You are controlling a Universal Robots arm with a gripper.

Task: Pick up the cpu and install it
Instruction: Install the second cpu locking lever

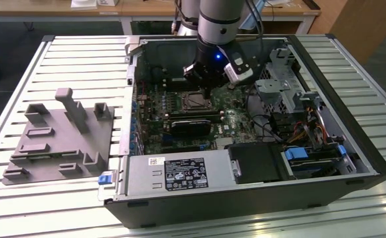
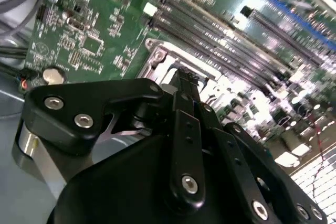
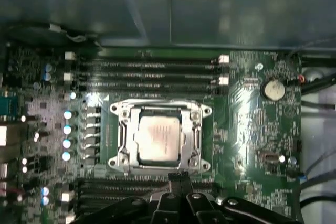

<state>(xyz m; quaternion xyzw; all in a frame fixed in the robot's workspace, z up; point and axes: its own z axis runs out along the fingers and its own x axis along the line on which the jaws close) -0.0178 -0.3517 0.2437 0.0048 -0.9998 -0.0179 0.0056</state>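
From my remote station I see the arm reaching down into the open computer case (image 1: 351,148), which lies on its side on the slatted table (image 1: 40,64). The gripper (image 1: 208,94) hangs just above the socket (image 1: 196,101) on the green motherboard (image 1: 179,124). In the first wrist view the cpu (image 3: 159,139) lies flat inside the socket's metal frame (image 3: 122,140), silver top facing up, with memory slots (image 3: 152,69) on the far side of it. The gripper (image 3: 178,178) there has its two fingers pressed together with nothing between them, their tips at the near edge of the frame and clear of the chip. The second wrist view shows the same: fingers (image 2: 185,85) closed on each other, tips over the socket frame (image 2: 157,56). The grey fixture plate (image 1: 57,141) with upright pegs sits on the table at the exterior view's left, beside the case, well apart from the gripper.
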